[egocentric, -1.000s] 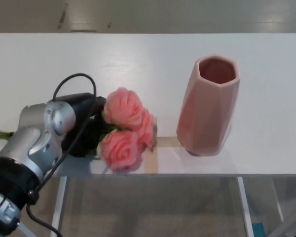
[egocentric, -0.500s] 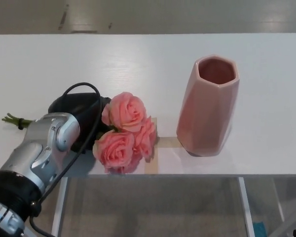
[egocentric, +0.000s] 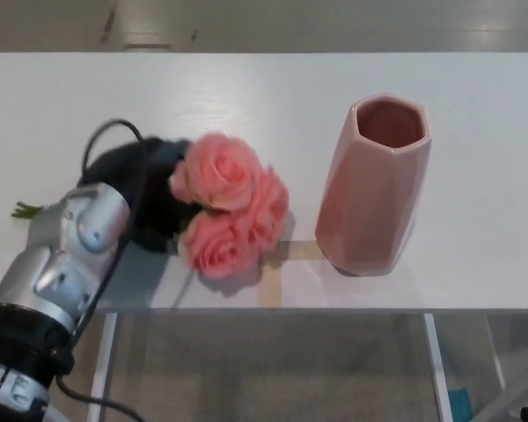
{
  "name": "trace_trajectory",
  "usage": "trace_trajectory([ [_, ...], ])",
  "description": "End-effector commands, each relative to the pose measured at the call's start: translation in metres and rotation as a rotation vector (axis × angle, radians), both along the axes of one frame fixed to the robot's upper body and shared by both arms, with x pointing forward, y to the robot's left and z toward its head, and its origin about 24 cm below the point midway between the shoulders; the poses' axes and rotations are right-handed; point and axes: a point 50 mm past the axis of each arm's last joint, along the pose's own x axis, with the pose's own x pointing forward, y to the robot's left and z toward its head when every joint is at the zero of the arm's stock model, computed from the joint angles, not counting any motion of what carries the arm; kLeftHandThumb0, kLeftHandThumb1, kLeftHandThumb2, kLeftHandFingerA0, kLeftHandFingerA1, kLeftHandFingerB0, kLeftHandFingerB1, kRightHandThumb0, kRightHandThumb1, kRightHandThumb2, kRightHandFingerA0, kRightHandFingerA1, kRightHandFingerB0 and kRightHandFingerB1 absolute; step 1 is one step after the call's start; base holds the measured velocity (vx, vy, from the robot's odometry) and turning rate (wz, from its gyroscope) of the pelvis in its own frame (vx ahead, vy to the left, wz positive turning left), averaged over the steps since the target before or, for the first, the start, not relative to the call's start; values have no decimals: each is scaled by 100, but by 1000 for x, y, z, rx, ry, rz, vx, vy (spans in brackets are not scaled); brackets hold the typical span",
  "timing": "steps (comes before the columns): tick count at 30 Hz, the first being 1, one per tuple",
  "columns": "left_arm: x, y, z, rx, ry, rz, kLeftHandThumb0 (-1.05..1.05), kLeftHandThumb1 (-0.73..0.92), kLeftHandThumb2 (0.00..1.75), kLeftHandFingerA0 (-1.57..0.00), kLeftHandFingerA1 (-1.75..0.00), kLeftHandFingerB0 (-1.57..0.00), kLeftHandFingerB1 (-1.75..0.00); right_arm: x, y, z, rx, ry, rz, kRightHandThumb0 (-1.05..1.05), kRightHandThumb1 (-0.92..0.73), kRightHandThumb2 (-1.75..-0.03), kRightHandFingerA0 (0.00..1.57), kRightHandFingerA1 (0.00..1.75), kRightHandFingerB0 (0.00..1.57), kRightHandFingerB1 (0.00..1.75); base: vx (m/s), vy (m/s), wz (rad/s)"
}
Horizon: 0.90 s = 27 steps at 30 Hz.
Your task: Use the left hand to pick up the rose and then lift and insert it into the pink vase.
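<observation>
The left hand (egocentric: 150,198) is closed round the stems of the rose (egocentric: 229,207) (really a small bunch of pink blooms), its black fingers mostly hidden behind the flowers. Since a moment ago the blooms have risen and shifted slightly toward the pink vase (egocentric: 374,185), so the lift looks to be starting. The stem ends still poke out at the left over the white counter (egocentric: 264,97). The vase stands upright, mouth clear, near the blooms.
</observation>
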Motion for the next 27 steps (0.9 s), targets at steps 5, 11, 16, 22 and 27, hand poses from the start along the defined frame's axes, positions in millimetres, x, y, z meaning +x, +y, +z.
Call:
trace_trajectory([
  [5, 14, 9, 63, -254, -165, 32, -16, 80, 64, -70, -138, -74, -98, 1, -1, 1, -13, 6, -6, -19, -64, -58, 63, 51, 53, 47, 0, 0, 0],
  [11, 20, 10, 90, -271, -211, 30, -16, 81, 64, -77, -131, -78, -90, 2, -2, 1, -2, 1, -6, -20, -64, -58, 61, 51, 53, 47, 0, 0, 0],
  [16, 23, 9, 107, -329, -223, 36, -16, 80, 65, -72, -137, -75, -99, 2, -3, 2, -1, 0, -7, -20, -64, -58, 61, 51, 53, 47, 0, 0, 0],
  [22, 28, 3, 157, -542, -278, -3, -16, 84, 65, -77, -145, -67, -118, 6, -3, 4, -1, -13, -8, -20, -64, -58, 61, 51, 53, 47, 0, 0, 0],
  [27, 27, -3, 177, -647, -279, -41, -16, 85, 65, -82, -144, -68, -116, 7, -3, 4, 4, -11, -10, -20, -64, -58, 61, 51, 53, 47, 0, 0, 0],
])
